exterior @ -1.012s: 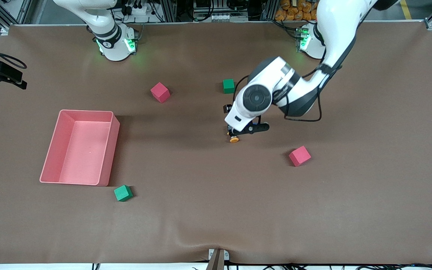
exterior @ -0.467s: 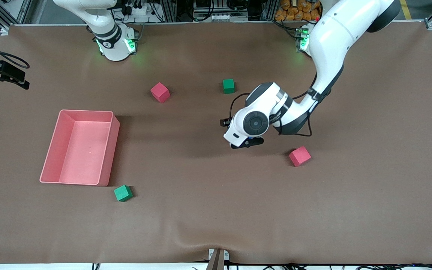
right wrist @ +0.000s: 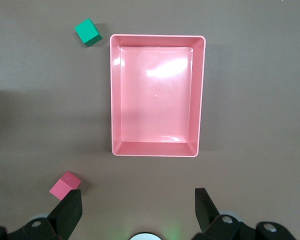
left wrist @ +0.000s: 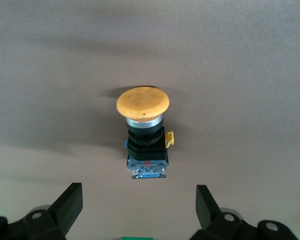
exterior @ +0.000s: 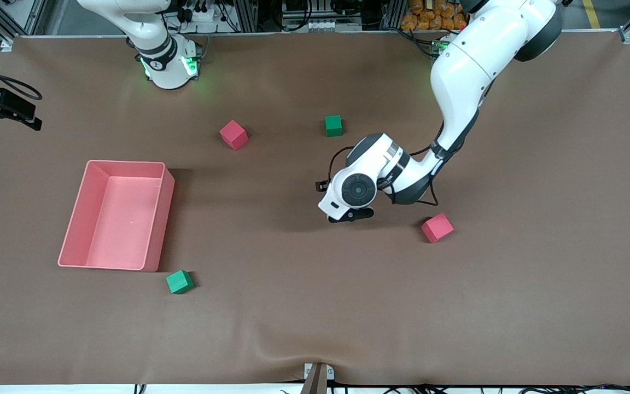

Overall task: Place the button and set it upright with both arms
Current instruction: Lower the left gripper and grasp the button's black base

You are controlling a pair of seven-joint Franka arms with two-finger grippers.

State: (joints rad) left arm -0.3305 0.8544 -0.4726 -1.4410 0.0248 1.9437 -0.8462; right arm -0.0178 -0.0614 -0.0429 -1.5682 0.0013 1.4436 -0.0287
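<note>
Front view: left arm (exterior: pixel 460 82) reaches from its base down over mid-table; right arm (exterior: pixel 151 33) waits at its base.
Left gripper (left wrist: pixel 139 207): low over the brown table (exterior: pixel 315 317), jaws spread wide, nothing between them; fingertips (left wrist: pixel 70 202) stand apart from the button.
Button (left wrist: pixel 144 131): lies on its side on the table, orange cap pointing away from the gripper, black body toward it; hidden under the wrist in the front view.
Right gripper (right wrist: pixel 139 210): high over the pink bin (right wrist: pixel 157 95), jaws wide apart, empty.
Bin: toward the right arm's end of the table, nothing inside.
Red cube (exterior: pixel 437 227): near the left gripper, toward the left arm's end.
Green cube (exterior: pixel 333 125): farther from the front camera than the left wrist.
</note>
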